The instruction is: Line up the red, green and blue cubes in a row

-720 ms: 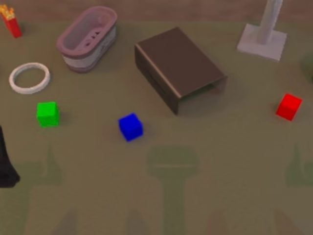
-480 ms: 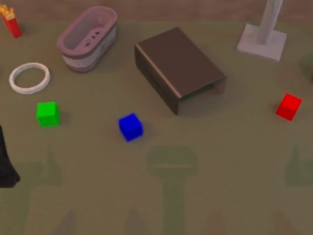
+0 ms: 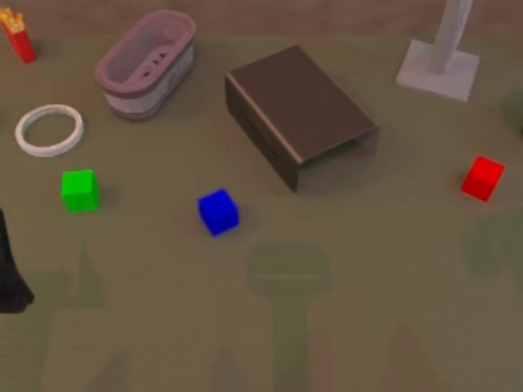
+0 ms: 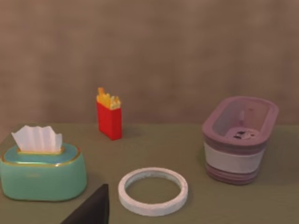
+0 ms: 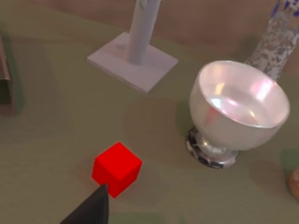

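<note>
**Work area: background and lighting**

From my remote station, I see a flat olive-green surface (image 3: 163,327) filling almost the whole top view. Its finish is matte and uniform, with no seams or markings. Along the far edge, a brownish, faintly mottled wall (image 4: 187,56) rises straight up from the surface; in the left wrist view it fills the upper half of the picture. Lighting is soft and comes from above. Darker green shadow patches (image 3: 286,269) lie across the near part of the surface. I see no window or lamp.
</note>
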Motion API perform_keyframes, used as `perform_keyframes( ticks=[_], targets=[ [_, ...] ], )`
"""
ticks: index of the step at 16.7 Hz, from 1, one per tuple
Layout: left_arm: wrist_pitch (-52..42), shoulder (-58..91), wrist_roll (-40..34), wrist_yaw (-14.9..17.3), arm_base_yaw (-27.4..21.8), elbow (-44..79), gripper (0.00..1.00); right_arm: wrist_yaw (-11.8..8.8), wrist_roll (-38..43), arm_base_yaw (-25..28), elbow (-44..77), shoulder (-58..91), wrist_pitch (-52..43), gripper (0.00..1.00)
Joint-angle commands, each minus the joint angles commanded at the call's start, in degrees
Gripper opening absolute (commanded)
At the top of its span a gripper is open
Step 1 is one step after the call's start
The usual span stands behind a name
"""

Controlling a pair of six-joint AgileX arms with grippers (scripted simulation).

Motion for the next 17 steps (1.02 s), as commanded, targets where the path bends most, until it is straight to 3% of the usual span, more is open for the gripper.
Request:
perform_keyframes(
  ticks=[10,17],
  targets=[
    [0.0,0.0,0.0,0.0,0.0,0.0,1.00,0.5,-23.6,2.5,51.5,65.5,-33.9,1.00],
    [0.0,0.0,0.0,0.0,0.0,0.0,1.00,0.5,-34.7,3.7,76.6,93.1,-49.1,1.00]
  ],
)
